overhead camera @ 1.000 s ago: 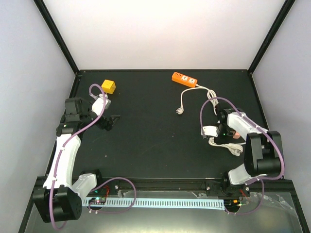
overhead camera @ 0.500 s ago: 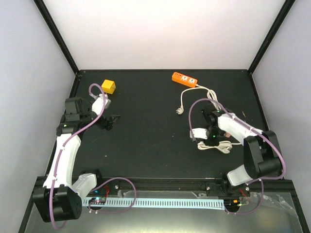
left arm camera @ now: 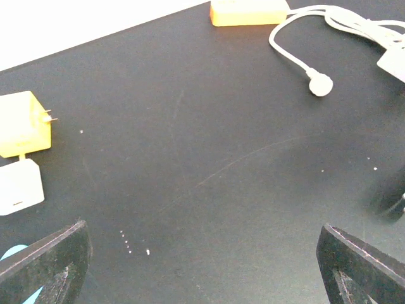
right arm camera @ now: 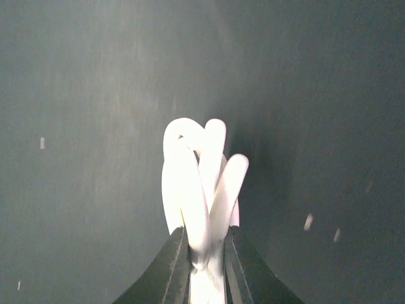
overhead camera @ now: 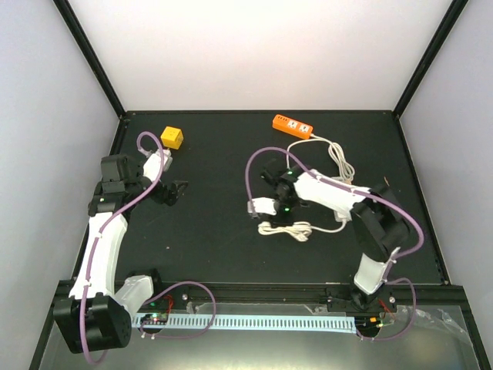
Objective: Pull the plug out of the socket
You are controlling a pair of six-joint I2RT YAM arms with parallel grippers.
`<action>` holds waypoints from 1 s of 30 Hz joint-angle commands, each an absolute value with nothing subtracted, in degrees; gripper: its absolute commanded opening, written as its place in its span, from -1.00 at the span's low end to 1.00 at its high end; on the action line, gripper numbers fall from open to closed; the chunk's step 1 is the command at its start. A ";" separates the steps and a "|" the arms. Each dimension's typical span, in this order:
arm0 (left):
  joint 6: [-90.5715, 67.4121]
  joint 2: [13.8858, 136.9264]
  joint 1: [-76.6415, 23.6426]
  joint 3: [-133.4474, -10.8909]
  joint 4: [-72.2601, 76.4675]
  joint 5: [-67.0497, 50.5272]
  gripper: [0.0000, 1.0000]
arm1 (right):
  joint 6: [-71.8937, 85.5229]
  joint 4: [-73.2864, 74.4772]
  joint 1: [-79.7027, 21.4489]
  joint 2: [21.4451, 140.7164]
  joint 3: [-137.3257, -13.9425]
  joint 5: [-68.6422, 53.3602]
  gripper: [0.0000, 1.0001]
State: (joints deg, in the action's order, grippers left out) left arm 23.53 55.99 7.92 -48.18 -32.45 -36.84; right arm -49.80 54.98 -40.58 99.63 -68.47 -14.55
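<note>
The orange power strip (overhead camera: 293, 126) lies close to the far edge of the black table (overhead camera: 223, 247). It looks too small to tell what sits in its holes. A white cord (overhead camera: 337, 154) comes out of its end and curls over the table. In the left wrist view, the round white plug (left arm camera: 321, 83) on the end of the cord lies on the table. It is near the strip but not touching it.

The right gripper (right arm camera: 204, 256) pinches a bunch of cord loops between its two fingers. That bunch lies near the middle of the table, just in front of the right arm (overhead camera: 331, 194).

The left gripper (left arm camera: 202, 266) has its fingers spread wide apart and grips nothing. It hangs over the left side of the table.

A yellow block (overhead camera: 172, 138) with two metal pins sits near the far left corner. A small white block (left arm camera: 19, 187) is just beside it.

There is bare black table between the two arms and along the near edge. Pale walls (overhead camera: 254, 54) stand right at the left, far and right edges of the table.
</note>
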 commanded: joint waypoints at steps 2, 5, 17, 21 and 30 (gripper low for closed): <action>20.31 55.36 10.41 -49.40 -30.67 -35.73 0.98 | -40.61 50.23 -47.31 107.27 -79.97 -19.97 -0.76; 18.81 55.68 12.15 -50.13 -30.51 -34.42 0.97 | -38.29 49.33 -50.91 111.93 -86.66 -19.82 -0.76; 15.01 58.23 21.74 -53.53 -30.83 -37.45 0.98 | -31.10 51.83 -58.51 133.66 -120.16 -19.73 -0.70; 15.04 58.87 22.71 -53.85 -31.00 -38.01 0.97 | -29.08 50.23 -60.03 138.18 -127.95 -18.88 -0.67; 14.96 60.43 24.08 -55.25 -30.84 -41.22 0.98 | -27.20 48.48 -60.64 136.03 -127.83 -19.43 0.30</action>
State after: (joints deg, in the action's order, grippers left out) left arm 15.33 59.40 23.53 -52.16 -31.64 -37.32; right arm -28.56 49.43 -60.77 138.82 -127.42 -18.98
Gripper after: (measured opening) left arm 0.989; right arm 0.595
